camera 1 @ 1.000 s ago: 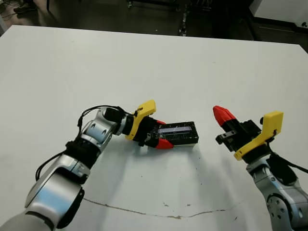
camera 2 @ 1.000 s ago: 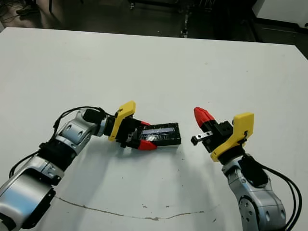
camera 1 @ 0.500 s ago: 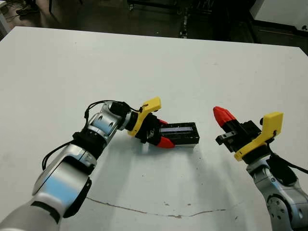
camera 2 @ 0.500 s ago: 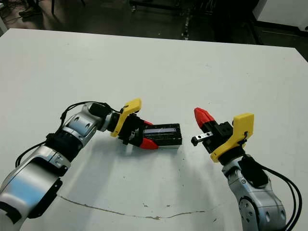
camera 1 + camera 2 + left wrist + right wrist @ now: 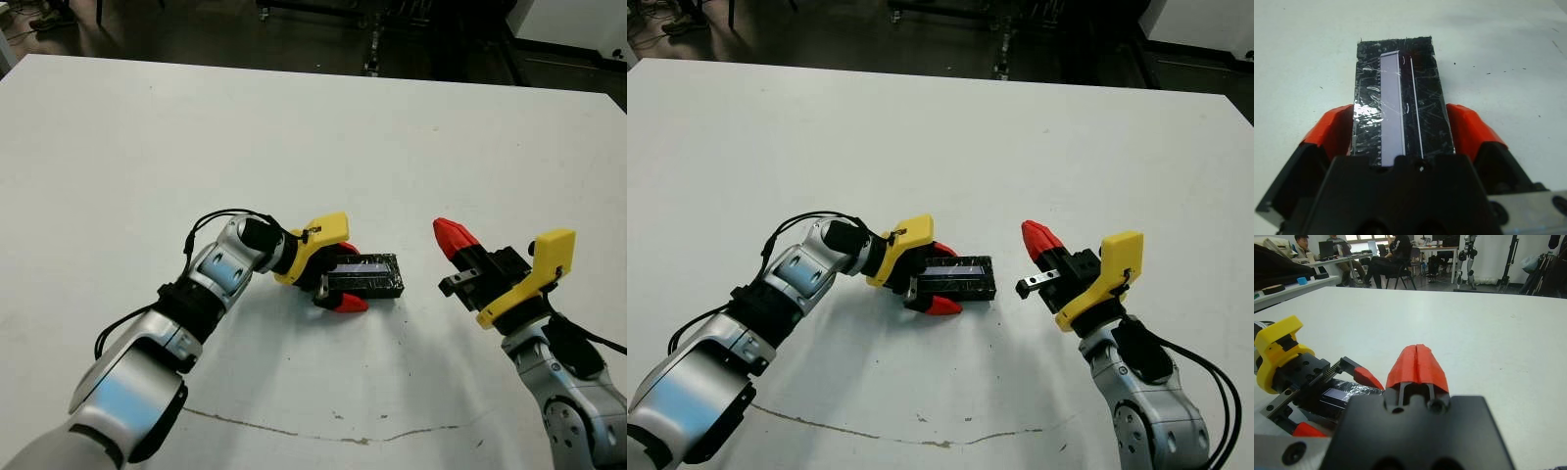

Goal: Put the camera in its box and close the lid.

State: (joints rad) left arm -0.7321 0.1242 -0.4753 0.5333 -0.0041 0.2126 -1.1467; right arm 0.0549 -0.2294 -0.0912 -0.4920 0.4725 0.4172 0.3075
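One black lid (image 5: 1400,107) on show, glossy, scuffed with fine scratches and what looks like crinkled clear wrap, a pale bluish-white strip running down its length with a thin white line beside it. It lies flat on the white table (image 5: 294,127), near the middle, just toward the robot's left of centre. The left gripper (image 5: 338,284) is open around it: one red-tipped finger on each long side, pads beside the edges at the near end of the lid, the black body butted up to that end, so the gripper spans the lid's width. The box walls and the camera cannot be made out; only the lid's top face and a dark edge show. The right gripper (image 5: 449,235) hangs apart from the lid on the robot's right, above the table, its two red fingers (image 5: 1417,364) pressed together tip to tip and holding nothing. Count: one lid, two grippers, four red fingertips. Beyond the table, in the right wrist view, seated people (image 5: 1386,259) at desks.
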